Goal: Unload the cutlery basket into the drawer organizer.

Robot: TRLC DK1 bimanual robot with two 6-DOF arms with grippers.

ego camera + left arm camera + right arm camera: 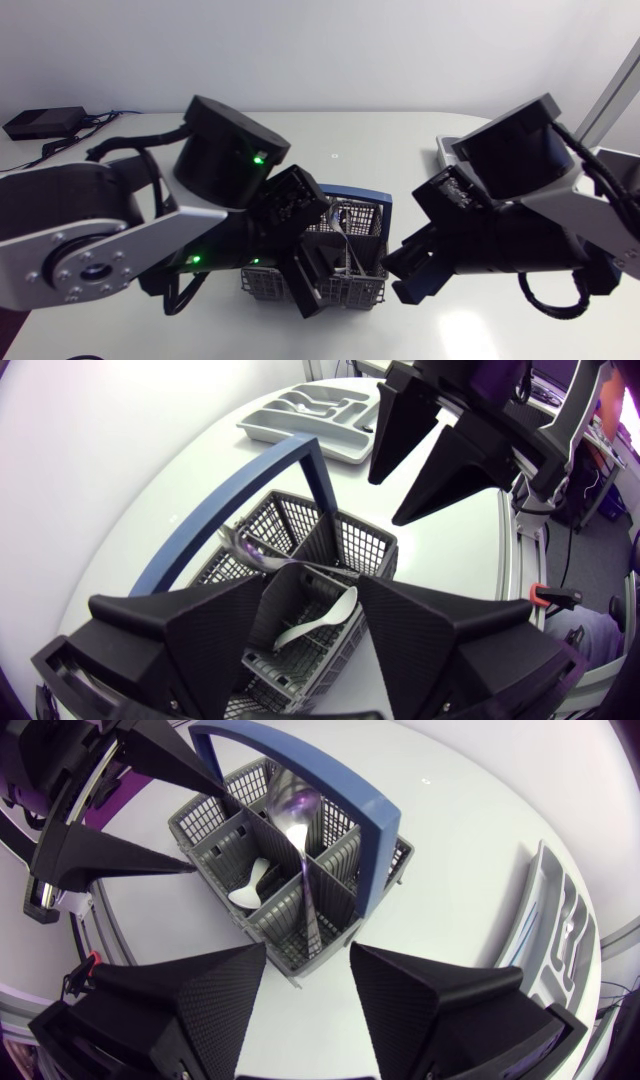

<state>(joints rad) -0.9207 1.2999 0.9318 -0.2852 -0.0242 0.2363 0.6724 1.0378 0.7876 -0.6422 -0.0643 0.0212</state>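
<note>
The grey wire cutlery basket [362, 290] with its blue handle [352, 195] stands at the table's middle. A metal spoon [294, 808] lies tilted across its dividers, bowl under the handle. A white plastic spoon [322, 620] rests in one compartment. My left gripper [312, 585] hovers open right over that compartment, fingers either side of the white spoon without touching it. My right gripper [308, 948] is open just outside the basket's near corner, close to the metal spoon's handle end, holding nothing. The grey drawer organizer [300, 422] lies behind my right arm.
In the head view both arms [110, 225] [540, 215] crowd over the basket and hide most of the organizer [446, 150]. A black box [42, 122] with cables sits at the far left corner. Some cutlery lies in the organizer's compartments.
</note>
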